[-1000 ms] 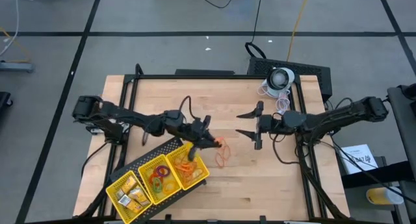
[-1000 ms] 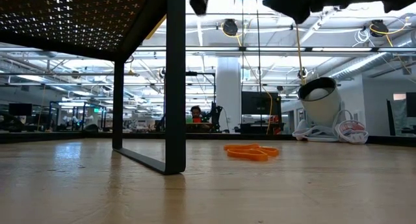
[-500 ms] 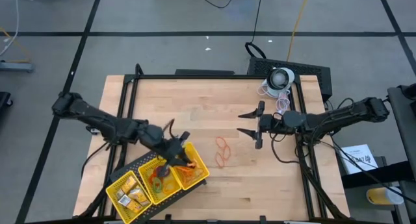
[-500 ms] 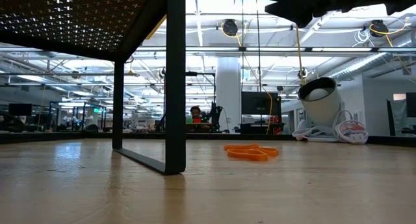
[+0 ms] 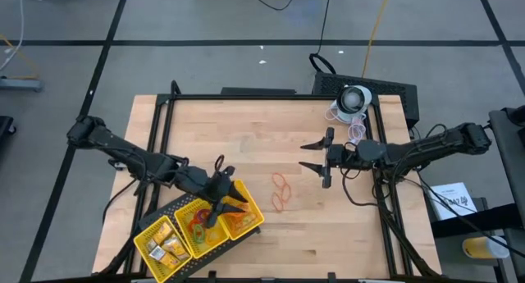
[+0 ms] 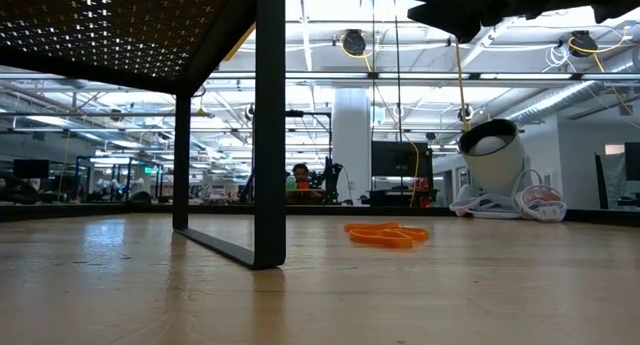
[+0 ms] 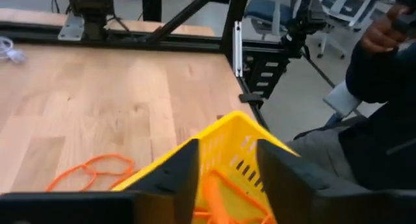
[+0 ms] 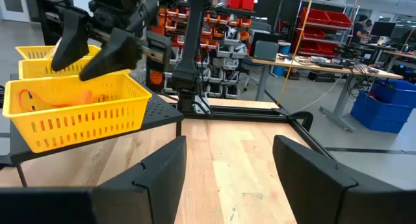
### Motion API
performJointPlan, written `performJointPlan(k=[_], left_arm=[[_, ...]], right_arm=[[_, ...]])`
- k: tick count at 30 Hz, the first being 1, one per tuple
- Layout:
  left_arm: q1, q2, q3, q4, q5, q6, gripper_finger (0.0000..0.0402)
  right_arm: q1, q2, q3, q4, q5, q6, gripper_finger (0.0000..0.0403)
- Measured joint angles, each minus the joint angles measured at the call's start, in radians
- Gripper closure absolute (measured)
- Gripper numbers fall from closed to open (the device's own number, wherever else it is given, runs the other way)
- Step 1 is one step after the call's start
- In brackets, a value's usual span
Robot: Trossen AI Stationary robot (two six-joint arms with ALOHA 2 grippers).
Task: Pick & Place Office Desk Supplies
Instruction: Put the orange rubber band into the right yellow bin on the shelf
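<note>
Over the yellow three-compartment tray (image 5: pixel 168 252), at the near left of the table (image 5: pixel 246 127), the left gripper (image 5: pixel 227 202) hangs above the end compartment that holds orange rubber bands (image 5: pixel 236 220). Its fingers stand apart with nothing between them, and in the left wrist view an orange band (image 7: pixel 229 193) lies in the basket directly beneath them, so this reads as a drop into the bin where bands are sorted. Farther from the gripper along the tray, the middle compartment holds coloured rings (image 5: pixel 201 226) and the far one small yellow-gold blocks (image 5: pixel 162 244).

Just beyond the gripper, toward the table's middle, a few more orange rubber-band loops (image 5: pixel 281 193) lie flat on the wood, probably the next to be collected.

Past those loops waits the right gripper (image 5: pixel 314 157), raised off the table, its fingers spread and empty, pointing toward the loops and the tray. Behind it, at the table's far edge, sits a small white device (image 5: pixel 354 98).
</note>
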Motion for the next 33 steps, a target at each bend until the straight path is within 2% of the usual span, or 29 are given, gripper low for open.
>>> performJointPlan(k=[6, 12, 16, 19, 22, 28, 33], left_arm=[[0.002, -0.01, 0.0, -0.041, 0.003, 0.036, 0.0164], [0.021, -0.135, 0.0, -0.095, 0.0, 0.066, 0.0126], [0.01, -0.219, -0.004, -0.088, 0.001, 0.169, 0.0123], [0.003, -0.275, -0.051, -0.047, 0.001, 0.217, 0.0128], [0.02, -0.316, -0.147, 0.04, -0.001, 0.228, 0.0135], [0.086, -0.39, -0.36, 0.285, -0.011, 0.129, 0.0148], [0.13, -0.392, -0.457, 0.401, -0.045, 0.04, 0.0148]], right_arm=[[0.0, 0.002, 0.0, 0.0, 0.0, 0.004, 0.0186], [0.0, 0.058, 0.0, 0.011, -0.004, 0.079, 0.0188], [0.0, 0.142, -0.001, 0.083, -0.005, 0.178, 0.0185], [-0.003, 0.221, -0.001, 0.135, -0.027, 0.151, 0.0182], [-0.012, 0.315, 0.0, 0.166, -0.056, 0.118, 0.0182], [-0.056, 0.518, 0.107, 0.031, -0.049, 0.17, 0.0187], [-0.048, 0.693, 0.167, -0.038, -0.051, 0.206, 0.0181]])
